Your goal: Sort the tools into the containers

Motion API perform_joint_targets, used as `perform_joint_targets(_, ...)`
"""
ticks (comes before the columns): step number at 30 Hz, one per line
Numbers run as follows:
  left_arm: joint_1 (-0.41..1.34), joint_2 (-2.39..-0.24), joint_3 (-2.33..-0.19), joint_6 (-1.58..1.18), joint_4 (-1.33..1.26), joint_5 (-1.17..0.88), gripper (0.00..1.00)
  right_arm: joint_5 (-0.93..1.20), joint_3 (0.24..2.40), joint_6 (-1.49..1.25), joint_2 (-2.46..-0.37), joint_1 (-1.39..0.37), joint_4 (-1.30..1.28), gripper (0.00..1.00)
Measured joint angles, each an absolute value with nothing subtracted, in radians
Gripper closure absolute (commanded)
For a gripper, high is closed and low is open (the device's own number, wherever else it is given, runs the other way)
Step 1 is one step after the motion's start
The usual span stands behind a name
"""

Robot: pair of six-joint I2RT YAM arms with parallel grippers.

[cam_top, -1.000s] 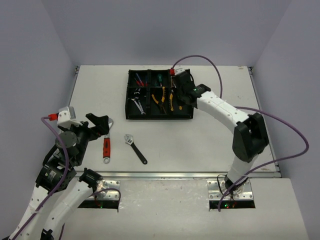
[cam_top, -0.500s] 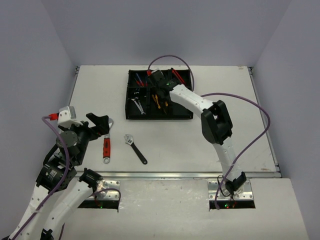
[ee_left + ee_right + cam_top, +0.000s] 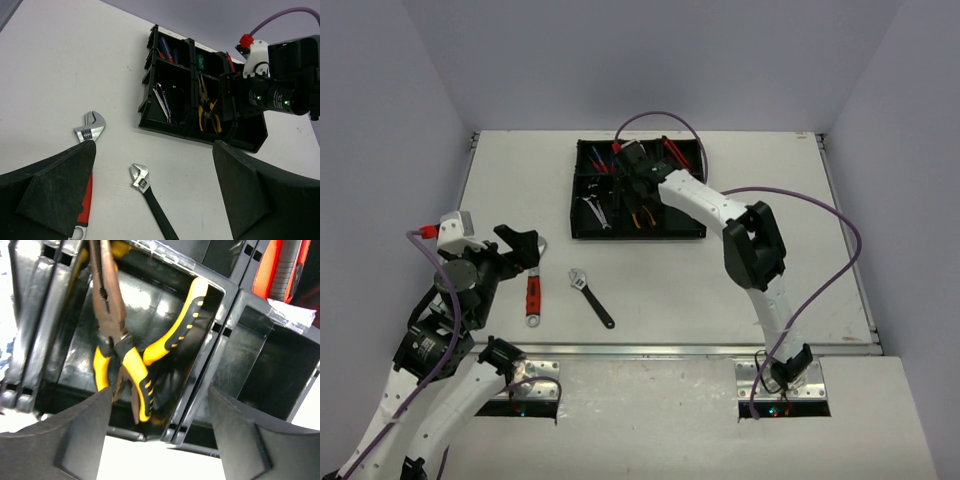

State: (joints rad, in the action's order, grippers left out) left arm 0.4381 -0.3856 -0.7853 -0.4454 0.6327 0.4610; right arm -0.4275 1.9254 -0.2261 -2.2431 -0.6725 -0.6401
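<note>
The white table (image 3: 500, 180) carries the black six-compartment tray (image 3: 660, 236) at its far middle. The right arm is stretched over the tray, and the right gripper (image 3: 160, 390) hangs above the near-row middle compartment. Its fingers are spread with nothing between them, and the yellow-handled pliers (image 3: 122, 352) lie loose on the compartment floor below. The left gripper (image 3: 520, 250) hovers at the table's left side, also spread wide and empty. Two tools are not yet sorted, both on the bare table nearer the left arm than the right. The red-handled adjustable wrench (image 3: 533, 295) lies just beside the left gripper, on its inner side. Its long axis runs near to far, with the silver head at the far end. The black-handled adjustable wrench (image 3: 592, 298) lies a little further toward the middle, slanted, with its head far-left and its handle near-right. The black one looks the likelier next pick, with the fingers closing across its handle.
</note>
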Motion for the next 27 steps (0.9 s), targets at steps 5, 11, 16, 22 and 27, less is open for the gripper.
perform_joint_targets(5,0.438,-0.428,-0.785,-0.446,0.633,0.465,0.0,-0.404,1.834,-0.271,-2.125,-0.677,-0.63,0.01)
perform_joint_targets(11,0.438,-0.581,-0.791,-0.453,0.643,0.474,0.0,-0.316,1.479,-0.378,-1.744,-0.678,-0.544,0.01)
perform_joint_targets(16,0.42,-0.662,-0.791,-0.454,0.662,0.477,0.0,-0.097,1.303,-0.452,-1.564,-0.683,-0.477,0.02)
perform_joint_targets(22,0.379,-0.622,-0.791,-0.472,0.684,0.516,0.0,-0.052,1.324,-0.492,-1.701,-0.83,-0.494,0.14)
perform_joint_targets(27,0.376,-0.528,-0.791,-0.5,0.697,0.563,0.0,-0.087,1.525,-0.501,-1.978,-0.969,-0.629,0.2)
